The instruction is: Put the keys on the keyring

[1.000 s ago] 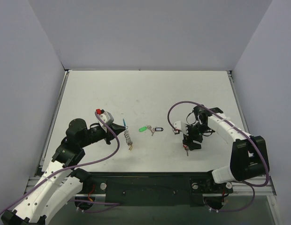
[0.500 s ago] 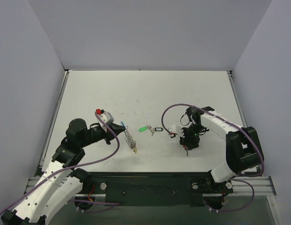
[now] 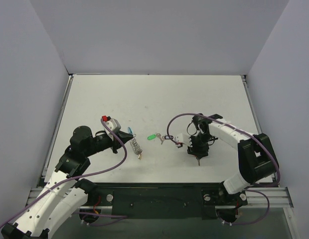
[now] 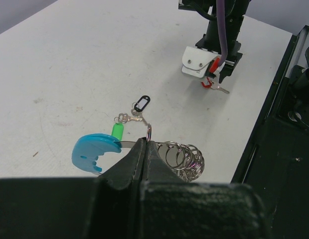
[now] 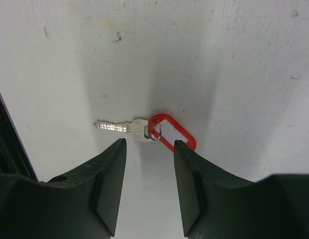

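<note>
L tool (image 4: 146, 143) shut, R tool (image 5: 148, 145) jaws apart, pointing down

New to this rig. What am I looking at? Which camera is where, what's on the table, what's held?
Two robot arms are bolted at the near edge of a white table. The wide picture looks down from above and behind them; the other two come from a camera on each wrist. The left arm's two fingers are shut on the keyring, a coiled metal chain with a light-blue tag. A green-tagged key and a black-tagged key lie together mid-table. The right arm's two fingers stand open on either side of the red-tagged key, which lies flat, not gripped.
</note>
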Motion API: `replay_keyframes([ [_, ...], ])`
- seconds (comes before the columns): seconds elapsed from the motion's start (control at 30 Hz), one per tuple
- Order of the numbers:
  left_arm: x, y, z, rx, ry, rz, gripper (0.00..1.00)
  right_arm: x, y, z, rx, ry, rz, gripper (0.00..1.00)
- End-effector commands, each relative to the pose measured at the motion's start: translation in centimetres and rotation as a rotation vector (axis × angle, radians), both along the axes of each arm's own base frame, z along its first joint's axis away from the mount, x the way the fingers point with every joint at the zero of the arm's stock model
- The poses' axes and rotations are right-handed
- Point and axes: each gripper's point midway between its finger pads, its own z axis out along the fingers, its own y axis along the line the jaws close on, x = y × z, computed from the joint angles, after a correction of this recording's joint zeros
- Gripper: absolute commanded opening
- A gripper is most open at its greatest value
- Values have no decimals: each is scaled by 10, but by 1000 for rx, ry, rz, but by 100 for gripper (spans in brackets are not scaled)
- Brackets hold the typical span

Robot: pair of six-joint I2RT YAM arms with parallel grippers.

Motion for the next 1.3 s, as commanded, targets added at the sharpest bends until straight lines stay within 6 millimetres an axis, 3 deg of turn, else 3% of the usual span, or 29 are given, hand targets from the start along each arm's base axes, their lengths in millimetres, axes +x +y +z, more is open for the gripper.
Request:
replay_keyframes([
  [0.0,3,0,22,-30,-85,-1,0,-1,-1,0,-46,16,-11,38],
  [1.27,2,0,21,-28,-80,-1,0,-8,2,-7,-66,60,-14,17],
])
